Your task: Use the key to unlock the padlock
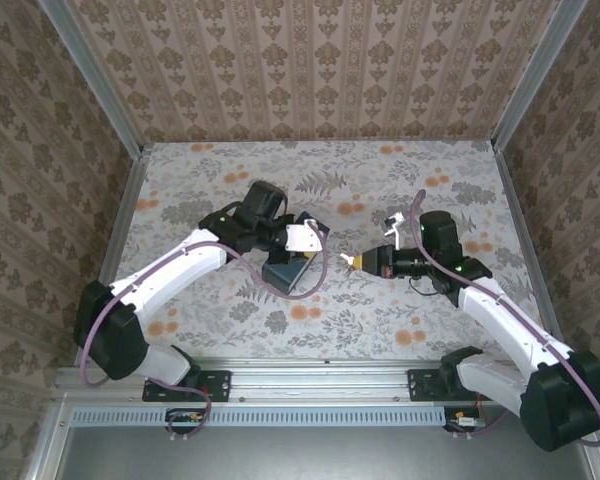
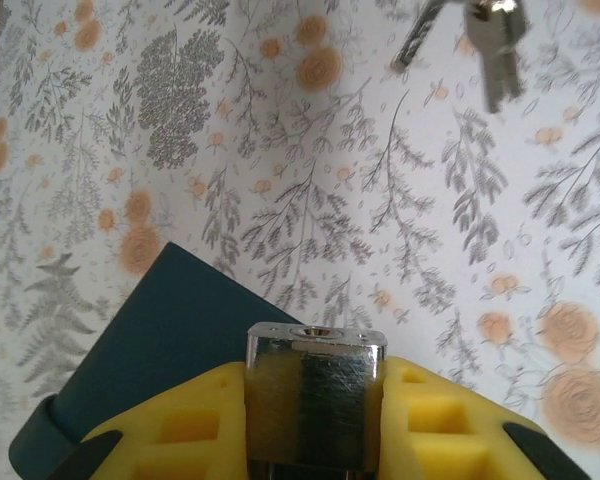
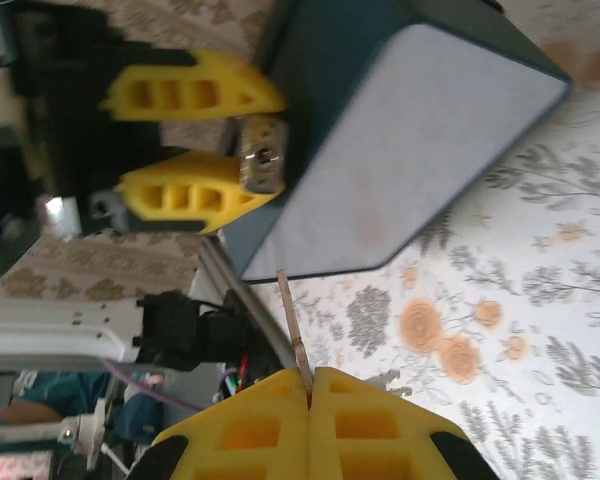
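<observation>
Where the padlock (image 2: pixel 315 370) sits clamped in the left gripper (image 2: pixel 315 400) just beside the dark blue tin (image 3: pixel 400 130), the key (image 3: pixel 290 310) points toward it, near but apart, pinched by the right gripper (image 3: pixel 308 385). What the tin holds cannot be told.

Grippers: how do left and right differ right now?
The left gripper clamps the padlock; the right gripper pinches the key. The left gripper's fingers stand apart around the padlock body; the right gripper's fingers meet on the thin blade. Shared: yellow fingers, both shut on metal.
</observation>
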Available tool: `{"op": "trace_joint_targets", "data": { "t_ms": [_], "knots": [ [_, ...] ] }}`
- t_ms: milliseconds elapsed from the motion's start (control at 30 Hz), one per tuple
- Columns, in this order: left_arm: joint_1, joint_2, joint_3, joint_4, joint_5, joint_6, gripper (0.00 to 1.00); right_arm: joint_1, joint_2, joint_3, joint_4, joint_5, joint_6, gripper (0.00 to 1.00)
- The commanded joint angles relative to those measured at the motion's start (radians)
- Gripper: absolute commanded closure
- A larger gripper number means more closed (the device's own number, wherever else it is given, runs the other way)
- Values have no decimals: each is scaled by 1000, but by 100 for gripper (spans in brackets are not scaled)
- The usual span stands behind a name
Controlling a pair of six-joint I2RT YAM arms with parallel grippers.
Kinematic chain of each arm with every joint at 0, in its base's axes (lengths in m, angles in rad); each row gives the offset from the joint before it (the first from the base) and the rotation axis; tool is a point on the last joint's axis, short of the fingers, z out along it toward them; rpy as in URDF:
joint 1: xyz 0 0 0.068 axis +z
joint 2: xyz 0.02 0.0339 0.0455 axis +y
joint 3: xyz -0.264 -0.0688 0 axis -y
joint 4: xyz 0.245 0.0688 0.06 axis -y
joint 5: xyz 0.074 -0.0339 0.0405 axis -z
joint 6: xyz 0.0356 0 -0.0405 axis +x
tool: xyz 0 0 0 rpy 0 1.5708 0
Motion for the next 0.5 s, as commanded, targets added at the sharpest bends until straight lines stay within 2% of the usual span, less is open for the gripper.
{"op": "trace_joint_targets", "data": {
  "t_ms": [0,167,467],
  "knots": [
    [26,-70,-35,111,201,-107,89,36,-27,69,-27,-78,-46,100],
    [46,-110,-76,170,307,-149,89,75,30,132,-117,-90,-116,100],
    [51,-102,-59,107,334,-91,90,74,137,249,-240,-109,-205,100]
  ]
}}
